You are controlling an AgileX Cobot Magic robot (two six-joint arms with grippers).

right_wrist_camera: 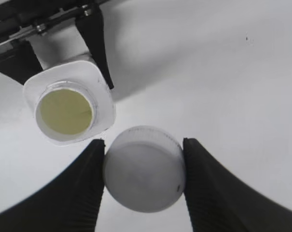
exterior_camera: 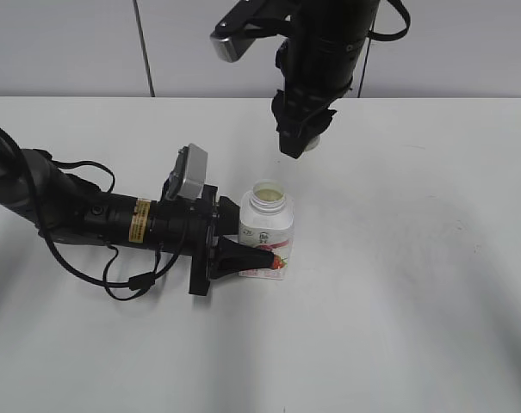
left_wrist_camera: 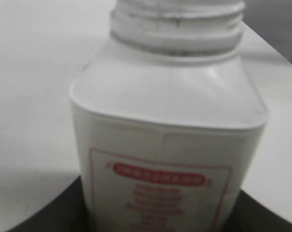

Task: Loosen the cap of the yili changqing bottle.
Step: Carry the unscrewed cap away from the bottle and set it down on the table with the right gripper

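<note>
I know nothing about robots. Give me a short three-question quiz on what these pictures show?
1. True or false: the cap is on the bottle.
2. Which pincer holds the bottle: A left, B right?
3. Fill in: seen from above, the bottle's mouth shows a ____ seal.

Key: 1 false, the right pincer holds the cap, lifted clear above the table. 2 A. 3 yellowish.

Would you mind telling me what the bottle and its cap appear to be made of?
The bottle looks like opaque white plastic with a smooth, faintly glossy finish: moulded threads on the neck, soft seams. The cap, gripped in the right claw, seems matte white plastic too, though blur leaves the finish uncertain.
</note>
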